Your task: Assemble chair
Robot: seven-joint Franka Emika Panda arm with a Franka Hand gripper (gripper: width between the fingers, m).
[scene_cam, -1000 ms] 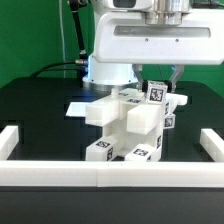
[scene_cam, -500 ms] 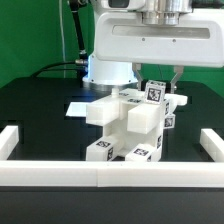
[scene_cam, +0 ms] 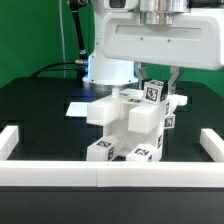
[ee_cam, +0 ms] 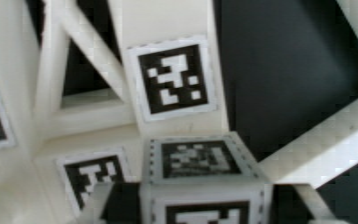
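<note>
Moved: the hand and the post between its fingers have turned in place. The rest of the chair lies as it did.
Hand: upper middle of the exterior view, right of centre, hanging from the white arm. Its grey fingers stand on either side of the post and are pressed in on it, pinching it.
Post: a short white block with a black-and-white tag on its near face, tilted a little. It sits at the top rear of the chair, and its lower end touches the parts below.
Chair: a chunky cluster of white slabs and bars in the centre of the exterior view, resting on the black tabletop. Small tags show on its lower front blocks.
Wrist view: the post's tagged end fills the foreground. Beyond it runs a long white bar with a tag, crossed by other white bars. The fingers show at the bottom, on either side of the post.
Rails: white border along the lower edge of the exterior view, with corners at lower left and lower right.
Marker board: flat and white, left of the chair and just behind it.
</note>
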